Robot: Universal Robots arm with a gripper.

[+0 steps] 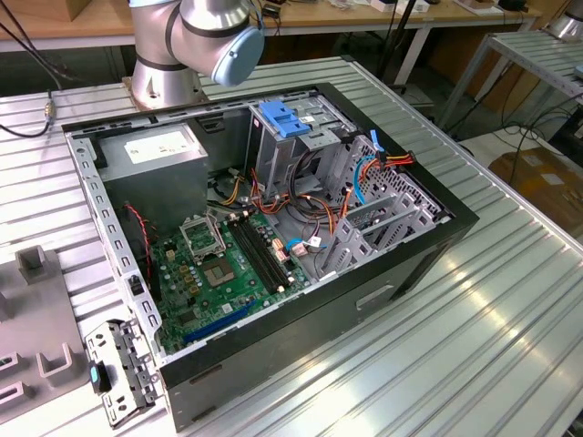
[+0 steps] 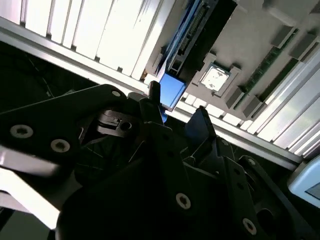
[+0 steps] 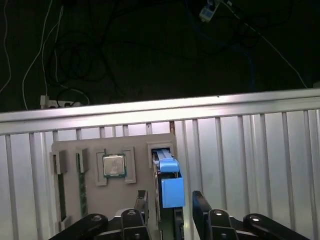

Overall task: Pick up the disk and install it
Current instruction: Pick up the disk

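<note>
Straddling the disk (image 3: 170, 187), the gripper (image 3: 171, 202) stands open, a finger (image 3: 199, 201) at each side with slim gaps (apart from it). The disk stands on edge in the end slot of a grey holder (image 3: 115, 200); table (image 3: 250, 160) slats run beyond that edge.
</note>
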